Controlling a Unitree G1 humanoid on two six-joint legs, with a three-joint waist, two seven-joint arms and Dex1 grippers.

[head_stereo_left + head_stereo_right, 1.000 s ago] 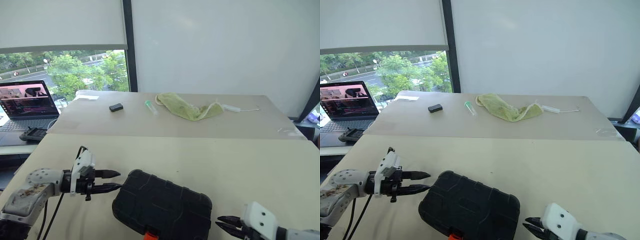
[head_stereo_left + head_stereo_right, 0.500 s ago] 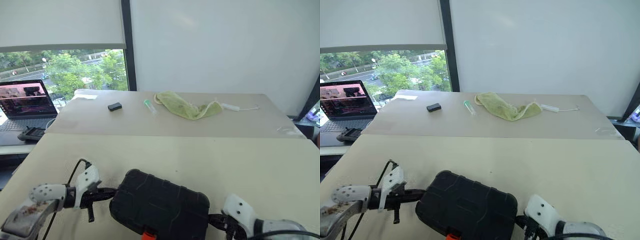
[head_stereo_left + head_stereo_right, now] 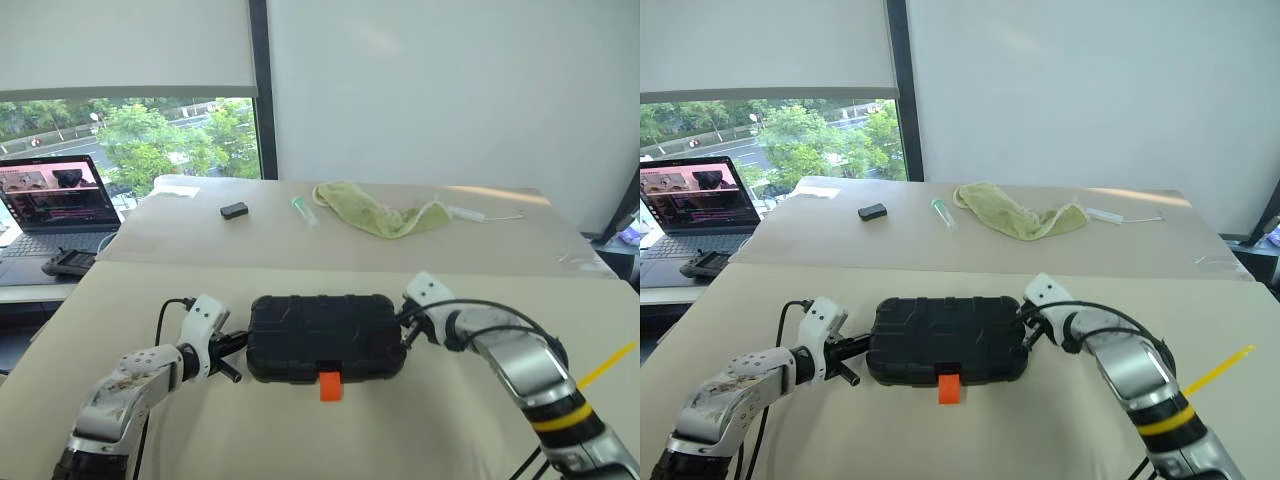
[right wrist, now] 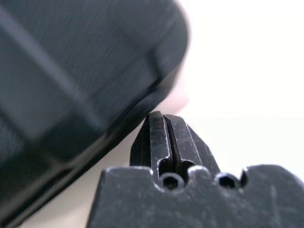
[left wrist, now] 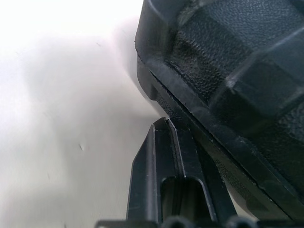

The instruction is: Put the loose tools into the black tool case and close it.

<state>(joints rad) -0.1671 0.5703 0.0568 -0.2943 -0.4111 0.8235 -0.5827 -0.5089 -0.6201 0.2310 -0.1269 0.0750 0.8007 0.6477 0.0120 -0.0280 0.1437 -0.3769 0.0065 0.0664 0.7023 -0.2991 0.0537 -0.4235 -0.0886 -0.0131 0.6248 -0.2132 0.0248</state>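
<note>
Both arms have come in against the case (image 3: 325, 337) since a second ago: then the left end effector (image 3: 236, 343) stood parted off its left end and the right end effector (image 3: 404, 330) sat low at the near right edge. The case itself now sits square to the robot, latch (image 3: 330, 386) facing it, where before it lay skewed.

Left to right:
- Laptop (image 3: 58, 203) open on a lower desk beyond the tabletop's left edge, a dark handset (image 3: 68, 264) just in front of it.
- Left end effector clenched, nothing between its fingers, tips pressed to the case's left end near the seam; the left wrist view shows them closed flat beside the lower shell.
- Case shut, lying flat on the near tabletop (image 3: 300, 440), midway between the two arms, orange latch hanging at the front edge.
- Right end effector clenched likewise, empty, tips at the case's right end; the right wrist view shows them together beside the rounded corner.

Far tabletop, well apart from the case: small black box (image 3: 234, 211), a green-capped tube (image 3: 302, 211), a yellow-green cloth (image 3: 376, 212), a white cable piece (image 3: 480, 216), clear wrap (image 3: 580, 261) near the right edge. Nothing lies between the arms and the case.
</note>
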